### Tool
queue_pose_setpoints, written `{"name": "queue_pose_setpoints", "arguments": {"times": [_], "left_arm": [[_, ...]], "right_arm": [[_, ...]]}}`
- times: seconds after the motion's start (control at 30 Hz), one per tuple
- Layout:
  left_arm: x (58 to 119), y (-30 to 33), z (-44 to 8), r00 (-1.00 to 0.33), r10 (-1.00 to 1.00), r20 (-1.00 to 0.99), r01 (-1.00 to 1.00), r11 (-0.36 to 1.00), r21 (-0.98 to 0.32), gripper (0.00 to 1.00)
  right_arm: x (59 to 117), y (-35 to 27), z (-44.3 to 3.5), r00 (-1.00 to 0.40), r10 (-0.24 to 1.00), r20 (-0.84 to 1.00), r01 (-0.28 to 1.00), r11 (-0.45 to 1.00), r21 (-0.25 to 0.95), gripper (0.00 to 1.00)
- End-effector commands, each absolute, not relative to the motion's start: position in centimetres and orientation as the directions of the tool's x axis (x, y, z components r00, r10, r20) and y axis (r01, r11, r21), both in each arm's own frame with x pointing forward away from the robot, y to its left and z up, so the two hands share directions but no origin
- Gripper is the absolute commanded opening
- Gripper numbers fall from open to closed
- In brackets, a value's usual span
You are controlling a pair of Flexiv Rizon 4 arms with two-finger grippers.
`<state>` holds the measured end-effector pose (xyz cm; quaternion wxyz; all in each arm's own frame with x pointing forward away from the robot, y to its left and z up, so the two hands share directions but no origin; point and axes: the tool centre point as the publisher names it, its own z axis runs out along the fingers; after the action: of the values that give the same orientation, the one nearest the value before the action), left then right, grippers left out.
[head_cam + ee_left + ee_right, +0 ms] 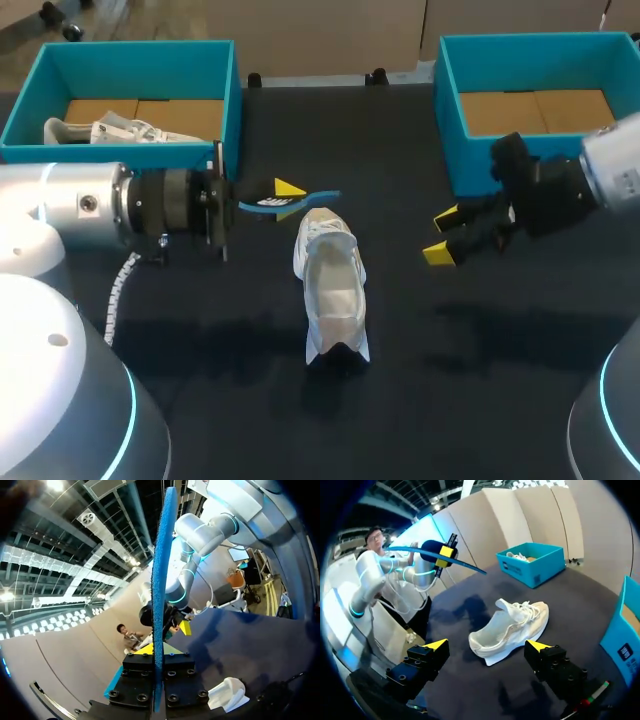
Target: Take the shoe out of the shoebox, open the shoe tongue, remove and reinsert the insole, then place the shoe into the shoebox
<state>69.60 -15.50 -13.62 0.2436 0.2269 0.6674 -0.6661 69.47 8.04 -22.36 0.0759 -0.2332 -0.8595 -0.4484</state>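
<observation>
Left tool (283,198): clamped on the blue insole (318,196), which it holds in the air just past one end of the shoe (332,285).
Right tool (445,235): fingers spread wide and holding nothing, beside the shoe and in front of the right shoebox (540,45).
Shoe: sits on the desk (480,350) between the two tools with its opening upward; nothing steadies it.
Insertion risk: the insole looks thin and bendy. If it meets the collar at a slant, it will probably fold or bunch instead of lying flat.
Shoe-shift risk: a push from the insole may slide or tip the loose shoe unless the right tool braces it first.
Grip risk: the hold covers only a small part of the insole, so it may twist or slip out under load.
Crowding risk: both tools closing on the same shoe could bump each other.
Box risk: the left shoebox (120,55) already holds a second shoe (110,130), and the right one shows only its cardboard floor, so the wrong box could be chosen.
</observation>
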Motion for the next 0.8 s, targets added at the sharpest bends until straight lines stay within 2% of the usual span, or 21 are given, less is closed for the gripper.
{"name": "queue_pose_setpoints", "arguments": {"times": [0.03, 0.13, 0.33, 0.43, 0.8], "left_arm": [[68.8, -15.3, -13.7, -0.778, -0.027, -0.627, 0.627, 0.015, -0.779, 0.00], [68.5, -15.4, -13.8, -0.781, -0.026, -0.624, 0.624, 0.014, -0.781, 0.00], [68.1, -15.4, -13.8, -0.787, -0.028, -0.616, 0.616, 0.010, -0.788, 0.00], [68.0, -15.5, -13.9, -0.790, -0.027, -0.612, 0.612, 0.012, -0.791, 0.00], [67.5, -16.0, -13.9, -0.796, -0.007, -0.605, 0.605, 0.011, -0.796, 0.00]], "right_arm": [[68.5, 7.9, -23.0, -0.913, 0.392, 0.112, 0.340, 0.581, 0.740, 1.00], [68.4, 7.8, -23.3, -0.929, 0.370, -0.021, 0.243, 0.652, 0.718, 1.00], [68.7, 7.9, -24.0, -0.940, 0.321, -0.119, 0.169, 0.738, 0.653, 1.00], [69.1, 7.8, -24.1, -0.934, 0.350, -0.066, 0.248, 0.772, 0.585, 1.00], [69.1, 7.8, -24.1, -0.934, 0.350, -0.066, 0.248, 0.772, 0.585, 1.00]]}}
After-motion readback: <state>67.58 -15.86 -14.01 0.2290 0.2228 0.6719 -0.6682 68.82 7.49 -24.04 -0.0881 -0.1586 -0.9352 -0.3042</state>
